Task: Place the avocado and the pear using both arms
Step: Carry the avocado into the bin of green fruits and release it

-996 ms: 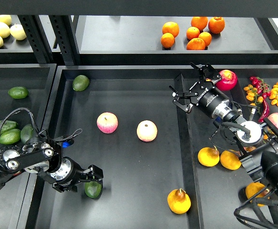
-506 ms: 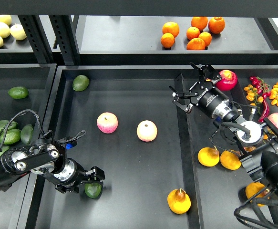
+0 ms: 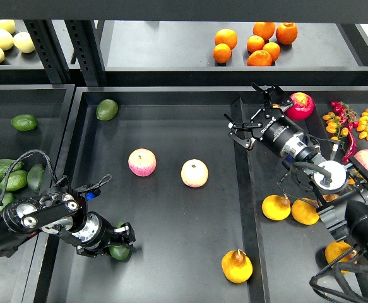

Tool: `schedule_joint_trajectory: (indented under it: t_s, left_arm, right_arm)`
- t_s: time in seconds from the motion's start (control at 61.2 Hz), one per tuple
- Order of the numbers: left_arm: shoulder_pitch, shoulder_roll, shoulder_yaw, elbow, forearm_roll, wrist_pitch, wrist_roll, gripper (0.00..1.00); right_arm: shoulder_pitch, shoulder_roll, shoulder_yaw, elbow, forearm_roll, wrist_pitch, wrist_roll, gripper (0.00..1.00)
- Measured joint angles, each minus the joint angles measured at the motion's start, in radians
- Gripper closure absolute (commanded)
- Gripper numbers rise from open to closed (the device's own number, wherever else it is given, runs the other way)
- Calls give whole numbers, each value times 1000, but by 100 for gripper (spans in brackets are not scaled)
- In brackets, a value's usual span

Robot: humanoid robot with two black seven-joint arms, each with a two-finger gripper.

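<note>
Avocado: the dark green, dull-skinned avocado (image 3: 118, 251) lies low on the black tray surface (image 3: 171, 214), mostly hidden between the left jaws (image 3: 122, 240), near the tray's front-left corner.
Left jaws: closed around the avocado; whether it rests on the surface or hangs just above it I cannot tell.
Pear: the plump yellow-orange pear with a brown stem (image 3: 237, 266) sits free on the same surface, well to the right of the left jaws and far below the right jaws (image 3: 250, 113).
Right jaws: spread open, empty, hovering over the tray's right wall, near a red-pink fruit (image 3: 300, 105).
Progress: judged early; the pear looks unmoved, the avocado is newly gripped, and carrying it away is what remains.
Other fruit: two pink-and-yellow round apples (image 3: 142, 162) lie up and right of the left jaws, well apart; a smaller lighter green avocado (image 3: 106, 109) sits by the far-left corner.
Room: open surface right of the left jaws; the tray's left wall is near the arm, so retreat looks tighter there.
</note>
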Motion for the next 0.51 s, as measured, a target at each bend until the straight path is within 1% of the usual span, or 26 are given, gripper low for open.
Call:
schedule_joint_trajectory:
  t_s: [0.245,0.506]
  left_arm:
    - [-32,24,-38,-17,-17,0,0,54]
    - [-79,151,-47,-36,-66,0,0,54]
  right_arm:
    - [-1,0,-1,0,0,0,-1,0]
    - [-1,0,-1,0,-1,0,-1,0]
